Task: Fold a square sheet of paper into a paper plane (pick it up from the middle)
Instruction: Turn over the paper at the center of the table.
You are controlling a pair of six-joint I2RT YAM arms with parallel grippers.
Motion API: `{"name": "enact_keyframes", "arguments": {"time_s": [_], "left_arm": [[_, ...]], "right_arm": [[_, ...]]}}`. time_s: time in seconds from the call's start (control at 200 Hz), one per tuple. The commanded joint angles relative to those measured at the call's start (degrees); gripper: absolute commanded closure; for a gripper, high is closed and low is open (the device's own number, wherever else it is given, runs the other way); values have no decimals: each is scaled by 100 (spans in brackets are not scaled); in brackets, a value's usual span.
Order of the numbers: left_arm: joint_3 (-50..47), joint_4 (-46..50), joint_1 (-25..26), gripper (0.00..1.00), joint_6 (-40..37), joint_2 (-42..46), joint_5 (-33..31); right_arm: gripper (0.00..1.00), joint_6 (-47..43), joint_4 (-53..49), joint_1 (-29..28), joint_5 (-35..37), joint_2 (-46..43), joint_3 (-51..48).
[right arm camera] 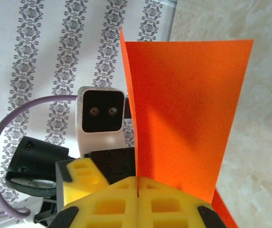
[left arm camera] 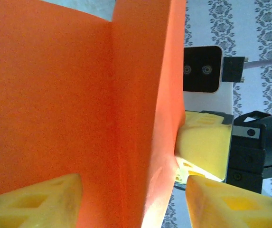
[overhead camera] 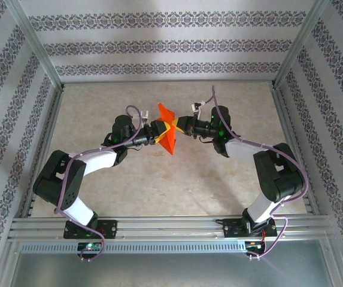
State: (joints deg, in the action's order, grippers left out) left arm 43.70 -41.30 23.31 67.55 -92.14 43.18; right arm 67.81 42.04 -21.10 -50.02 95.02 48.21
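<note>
The orange-red sheet of paper [overhead camera: 169, 141] hangs in the air over the middle of the table, between the two grippers. It is folded along a crease, with a pointed tip at the bottom. My right gripper [overhead camera: 181, 127] [right arm camera: 138, 183] is shut on the sheet near its middle, its yellow pads pressed together. My left gripper [overhead camera: 158, 130] [left arm camera: 133, 181] faces it from the left. Its yellow fingers [left arm camera: 45, 194] stand apart on either side of the creased paper [left arm camera: 79, 104]. The right gripper's yellow finger [left arm camera: 204, 142] shows just behind the paper's edge.
The beige marbled table top [overhead camera: 129, 191] lies below, with an aluminium frame [overhead camera: 159, 224] along its near edge. Patterned walls [overhead camera: 159, 45] close off the back and sides. The left wrist's camera housing [right arm camera: 100, 111] sits close to the paper.
</note>
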Motion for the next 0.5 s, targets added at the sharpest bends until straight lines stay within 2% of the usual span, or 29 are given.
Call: {"name": "enact_keyframes", "arguments": {"time_s": [0.0, 0.3, 0.495], "left_arm": [[180, -690, 80, 47, 151, -101, 263], [167, -932, 82, 62, 166, -103, 341], [236, -641, 83, 77, 26, -87, 336]], "right_arm": [[98, 215, 436, 45, -175, 76, -67], [98, 302, 498, 89, -192, 232, -83], [98, 338, 515, 98, -223, 270, -101]]}}
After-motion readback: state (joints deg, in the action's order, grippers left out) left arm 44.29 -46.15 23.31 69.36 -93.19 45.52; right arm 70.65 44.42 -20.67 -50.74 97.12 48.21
